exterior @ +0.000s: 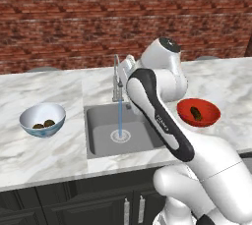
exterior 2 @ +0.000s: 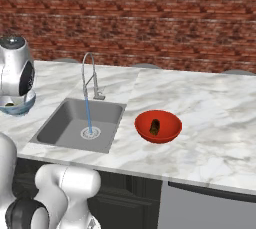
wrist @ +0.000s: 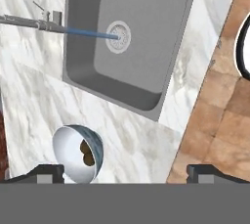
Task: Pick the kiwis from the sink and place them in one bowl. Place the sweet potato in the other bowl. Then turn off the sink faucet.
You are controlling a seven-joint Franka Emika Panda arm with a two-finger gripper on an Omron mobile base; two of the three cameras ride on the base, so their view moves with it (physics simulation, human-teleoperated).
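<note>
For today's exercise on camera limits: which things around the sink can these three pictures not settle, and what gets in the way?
- Faucet handle position: left base view, the arm covers it; too small in the others.
- White bowl: right base view, mostly behind the arm.
- Sweet potato: right base view, too small for its surface detail.

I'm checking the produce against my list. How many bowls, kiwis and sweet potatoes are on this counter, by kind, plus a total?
Bowls: 2, white bowl and red bowl
Kiwis: 2, both in the white bowl
Sweet potato: 1, in the red bowl
Total: 5
</note>
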